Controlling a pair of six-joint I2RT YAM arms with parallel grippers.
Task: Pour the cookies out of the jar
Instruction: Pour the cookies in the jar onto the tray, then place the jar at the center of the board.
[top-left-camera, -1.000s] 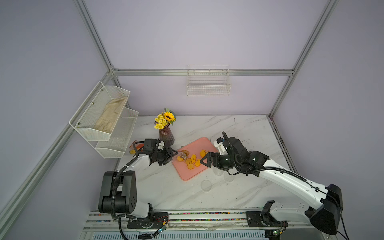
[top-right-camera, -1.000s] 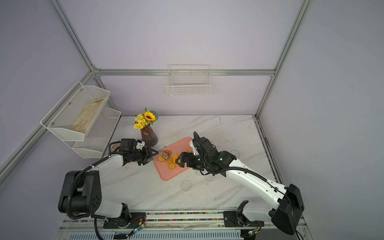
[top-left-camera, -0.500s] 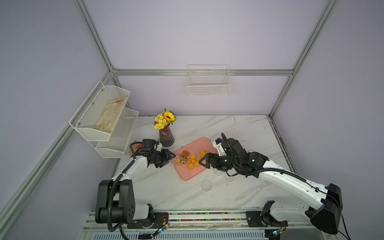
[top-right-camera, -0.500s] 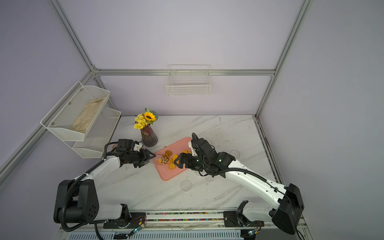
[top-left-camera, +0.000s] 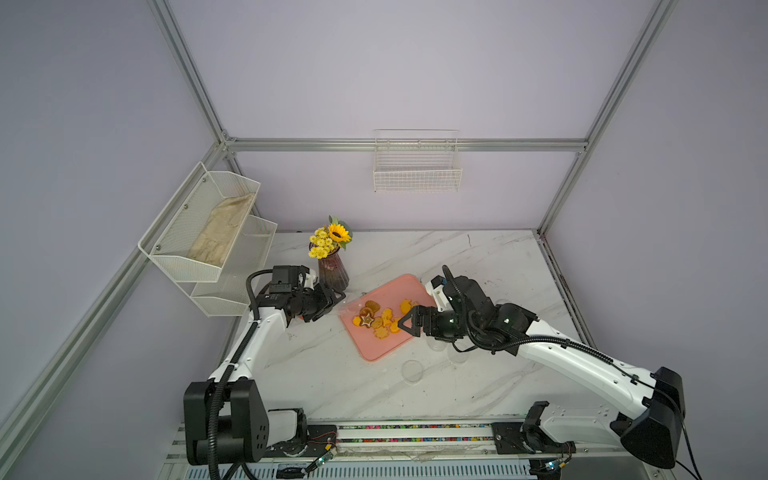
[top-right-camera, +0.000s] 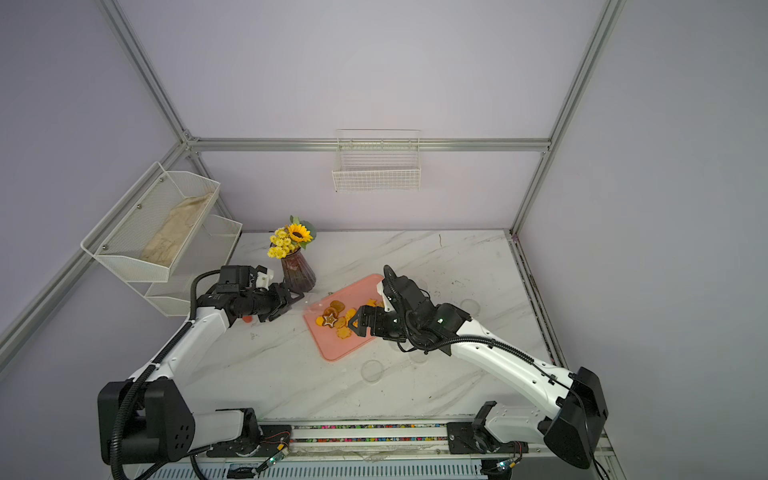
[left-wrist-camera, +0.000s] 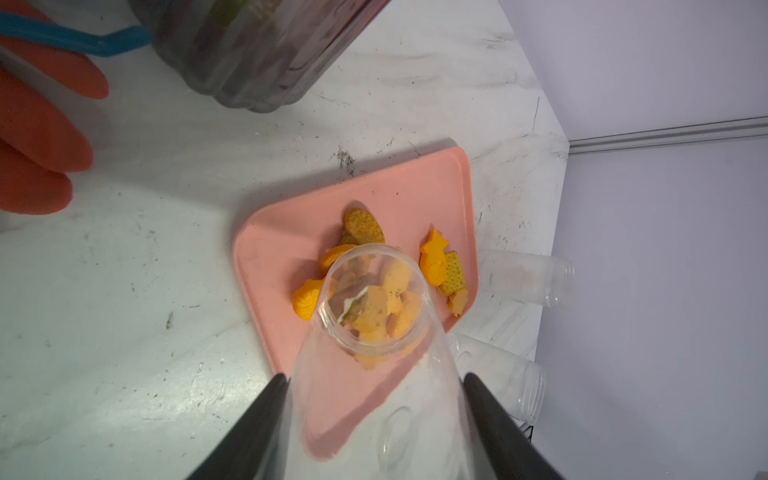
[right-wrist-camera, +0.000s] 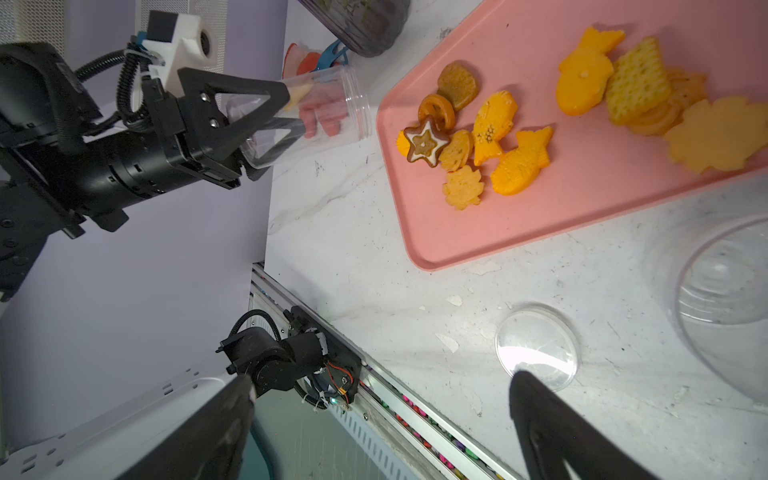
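- Mostly orange-yellow cookies (right-wrist-camera: 478, 137), a few brown, lie spilled flat on a pink tray (right-wrist-camera: 457, 232); in both top views they sit on the tray's middle (top-left-camera: 380, 320) (top-right-camera: 338, 318).
- Two loose bunches: one around a brown star with white icing, the other further along the tray with a fish and a waffle-like piece.
- Clear jar (right-wrist-camera: 332, 108) is tipped on its side, mouth toward the tray and just beside its edge; can't tell if any cookie is left inside.
- Left claw (right-wrist-camera: 293, 109) pinches the jar around its body, one finger each side.
- Right claw (top-left-camera: 405, 322) is spread wide, holding nothing, above the tray's edge by the cookies.
- Tray lies slanted on the marble bench (top-left-camera: 478, 257).
- Round clear lid (top-left-camera: 412, 370) lies flat on the bench near the tray's front corner.
- Two more empty jars (left-wrist-camera: 523, 278) stand upright beside the tray, under the right arm.
- Dark ribbed vase (top-left-camera: 332, 274) with yellow flowers (top-left-camera: 330, 239) stands behind the left claw.
- Wire shelf (top-left-camera: 199, 249) on the left wall holds a beige cloth (top-left-camera: 220, 232); a wall basket (top-left-camera: 417, 170) hangs at the back.
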